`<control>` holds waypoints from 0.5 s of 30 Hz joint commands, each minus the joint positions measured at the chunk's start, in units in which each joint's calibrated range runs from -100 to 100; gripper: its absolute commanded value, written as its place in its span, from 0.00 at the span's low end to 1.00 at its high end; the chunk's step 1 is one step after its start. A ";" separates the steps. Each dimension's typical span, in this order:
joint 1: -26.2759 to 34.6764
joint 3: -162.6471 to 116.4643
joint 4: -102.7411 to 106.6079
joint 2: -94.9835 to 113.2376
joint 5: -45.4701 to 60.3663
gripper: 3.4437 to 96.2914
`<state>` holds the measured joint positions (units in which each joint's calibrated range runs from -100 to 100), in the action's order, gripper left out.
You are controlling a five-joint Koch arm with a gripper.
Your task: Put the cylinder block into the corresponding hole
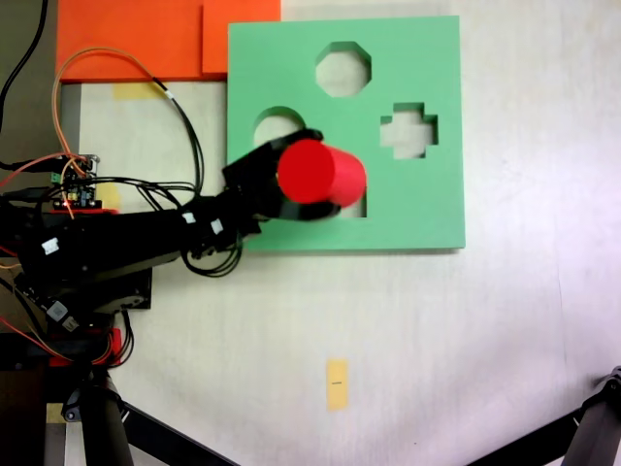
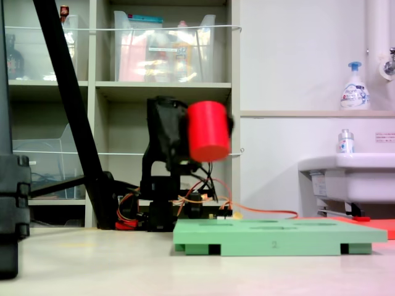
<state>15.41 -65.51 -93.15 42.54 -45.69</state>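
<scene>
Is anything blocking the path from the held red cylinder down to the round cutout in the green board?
Nothing visible does. The cylinder block hangs in the gripper above the board; the round hole looks empty, partly hidden behind the gripper.

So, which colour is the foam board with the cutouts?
Green. The foam board shows best in the first exterior view, seen from above.
</scene>
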 commanded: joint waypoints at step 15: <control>11.92 -9.27 -1.65 -6.51 1.07 0.38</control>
<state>26.64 -75.01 -93.15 35.98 -45.10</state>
